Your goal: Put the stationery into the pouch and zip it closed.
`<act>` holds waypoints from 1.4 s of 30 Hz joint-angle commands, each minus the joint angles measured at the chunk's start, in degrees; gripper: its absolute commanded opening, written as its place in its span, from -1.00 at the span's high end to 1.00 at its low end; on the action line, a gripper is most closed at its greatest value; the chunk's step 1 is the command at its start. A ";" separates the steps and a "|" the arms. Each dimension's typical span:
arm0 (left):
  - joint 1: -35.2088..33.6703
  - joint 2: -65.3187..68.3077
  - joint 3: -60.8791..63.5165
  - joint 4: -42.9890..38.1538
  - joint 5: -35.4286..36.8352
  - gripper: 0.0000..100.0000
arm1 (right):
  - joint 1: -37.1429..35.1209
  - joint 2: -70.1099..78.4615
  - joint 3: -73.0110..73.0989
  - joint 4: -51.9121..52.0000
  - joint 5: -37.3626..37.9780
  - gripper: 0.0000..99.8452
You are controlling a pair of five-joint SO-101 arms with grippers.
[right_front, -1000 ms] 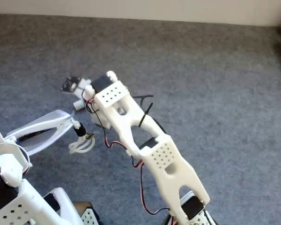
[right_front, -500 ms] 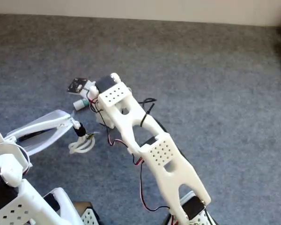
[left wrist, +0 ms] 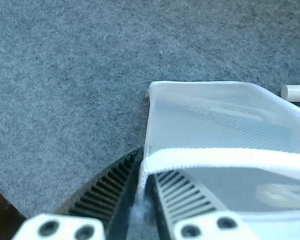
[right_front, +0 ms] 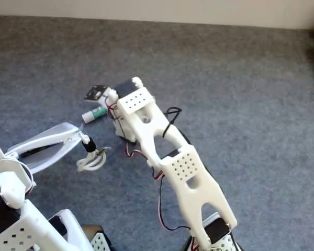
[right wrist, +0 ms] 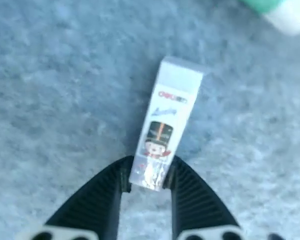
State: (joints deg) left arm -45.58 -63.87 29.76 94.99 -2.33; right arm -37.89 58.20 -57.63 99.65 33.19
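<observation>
Left of centre on the worktop, your right end effector [right wrist: 147, 174] pinches the small box [right wrist: 165, 120] by one end. Grip firmly and carry it near-left to the pouch [left wrist: 215, 125], whose edge the left end effector [left wrist: 144, 172] clamps. Avoid the glue stick [right_front: 96, 113].

Rt wrist cam: glue stick [right wrist: 285, 12] cut off at the edge. Near end of small box [right wrist: 162, 125] hidden btwn right gripper [right wrist: 147, 169] fingers; red brand print reads 'deli'. Left wrist cam: mesh pouch [left wrist: 225, 125] runs off frame. High cam: arm [right_front: 162, 141] covers small box.
</observation>
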 commanded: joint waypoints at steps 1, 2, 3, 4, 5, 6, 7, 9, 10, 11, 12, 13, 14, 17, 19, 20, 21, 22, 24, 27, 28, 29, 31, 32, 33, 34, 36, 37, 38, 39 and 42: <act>-0.04 1.36 0.13 -0.26 -0.44 0.99 | 2.86 -0.92 -2.33 1.45 4.92 0.96; -0.04 1.36 0.13 -0.26 -0.44 0.99 | 3.12 -1.19 -2.42 1.54 5.01 0.96; -0.04 1.36 0.13 -0.26 -0.44 0.99 | 3.38 -1.89 -2.33 1.54 4.92 0.96; -0.04 1.36 0.13 -0.26 -0.44 0.99 | 3.38 -3.03 -2.33 1.54 4.92 0.94; -0.04 1.36 0.13 -0.26 -0.44 0.99 | 3.47 -4.18 -2.15 1.54 4.92 0.91; -0.04 1.36 0.13 -0.26 -0.44 0.99 | 3.47 -5.41 -1.54 1.54 4.92 0.85; -0.04 1.36 0.13 -0.26 -0.44 0.99 | 3.56 -6.73 -0.04 1.54 4.92 0.79; -0.04 1.36 0.13 -0.26 -0.44 0.99 | 4.18 -9.89 4.18 1.54 4.84 0.67; -0.04 1.36 0.13 -0.26 -0.44 0.99 | 4.35 -11.56 6.73 1.54 4.84 0.62; -0.04 1.36 0.13 -0.26 -0.44 0.99 | 4.35 -13.14 9.19 1.54 4.84 0.59; -0.04 1.36 0.13 -0.26 -0.44 0.99 | 4.35 -14.64 11.21 1.45 4.84 0.59; -0.04 1.36 0.13 -0.26 -0.44 0.99 | 4.26 -16.04 13.05 1.45 4.84 0.59; -0.04 1.36 0.13 -0.26 -0.44 0.99 | 4.09 -17.27 14.55 1.45 4.75 0.59; -0.04 1.36 0.13 -0.26 -0.44 0.99 | 2.95 -19.65 15.60 1.10 2.46 0.59; -0.04 1.36 0.13 -0.26 -0.44 0.99 | 2.07 -19.56 14.99 -0.04 -1.76 0.59; -0.04 1.36 0.13 -0.26 -0.44 0.99 | 1.54 -19.30 14.55 -1.71 -3.78 0.59; -0.04 1.36 0.13 -0.26 -0.44 0.99 | 1.19 -18.86 14.46 -3.74 -5.63 0.59; -0.04 1.36 0.13 -0.26 -0.44 0.99 | 0.84 -18.24 14.46 -5.76 -7.21 0.59; -0.04 1.36 0.13 -0.26 -0.44 0.99 | 0.40 -16.75 14.20 -9.36 -9.85 0.59; -0.04 1.36 0.13 -0.26 -0.44 0.99 | 0.22 -14.90 14.02 -13.67 -12.40 0.59; -0.04 1.36 0.13 -0.26 -0.44 0.99 | 0.22 -14.55 14.02 -15.16 -13.10 0.59; -0.04 1.36 0.13 -0.26 -0.44 0.99 | -0.13 -14.29 14.02 -16.57 -13.98 0.59; -0.04 1.36 0.13 -0.26 -0.44 0.99 | -0.40 -13.93 14.02 -18.59 -15.56 0.59; -0.04 1.36 0.13 -0.26 -0.44 0.99 | -0.66 -13.85 14.11 -19.12 -16.00 0.59; -0.04 1.36 0.13 -0.26 -0.44 0.99 | -1.01 -13.85 14.11 -19.47 -16.18 0.59; -0.04 1.36 0.13 -0.26 -0.44 0.99 | -1.45 -13.85 14.11 -19.56 -16.18 0.59; -0.04 1.36 0.13 -0.26 -0.44 0.99 | -1.98 -13.85 14.20 -19.56 -16.18 0.59; -0.04 1.36 0.13 -0.26 -0.44 0.99 | -2.42 -13.85 14.20 -19.56 -16.18 0.59; -0.04 1.36 0.13 -0.26 -0.44 0.99 | -2.86 -13.85 14.20 -19.56 -16.18 0.59; -0.04 1.36 0.13 -0.26 -0.44 0.99 | -3.03 -13.85 14.20 -19.56 -16.18 0.59; -0.04 1.36 0.13 -0.26 -0.44 0.99 | -4.09 -13.85 14.20 -19.65 -16.18 0.59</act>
State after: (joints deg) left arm -45.58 -63.87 29.76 94.99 -2.33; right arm -40.44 46.07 -41.89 81.01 17.80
